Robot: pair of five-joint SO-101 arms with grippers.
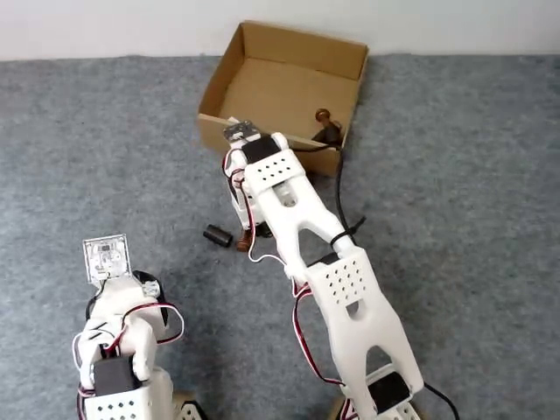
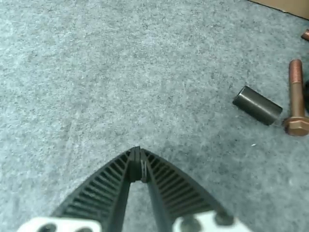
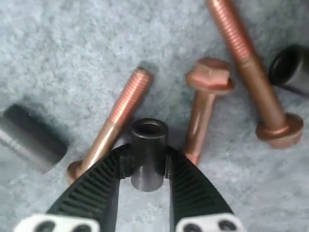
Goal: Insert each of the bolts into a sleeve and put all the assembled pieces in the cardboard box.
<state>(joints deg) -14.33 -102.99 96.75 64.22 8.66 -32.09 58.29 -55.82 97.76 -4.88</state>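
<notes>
Currently the right gripper [image 3: 147, 157] has its fingers closed on a black sleeve [image 3: 148, 140], pinching its sides just above the grey tabletop [image 3: 72, 43], open end facing away from the wrist. Copper bolts lie on the tabletop close around it: a first bolt [image 3: 120, 113] and a second bolt [image 3: 205, 106] run under the fingers on either side, and a third bolt [image 3: 246, 63] lies just beyond. In the high view a loose sleeve [image 1: 217, 234] rests beside this arm, near the cardboard box [image 1: 289, 48], which has a dark, copper-topped piece [image 1: 325, 127] in its near corner. The left gripper [image 2: 137, 162] sits well back, fingers pressed together and holding nothing.
</notes>
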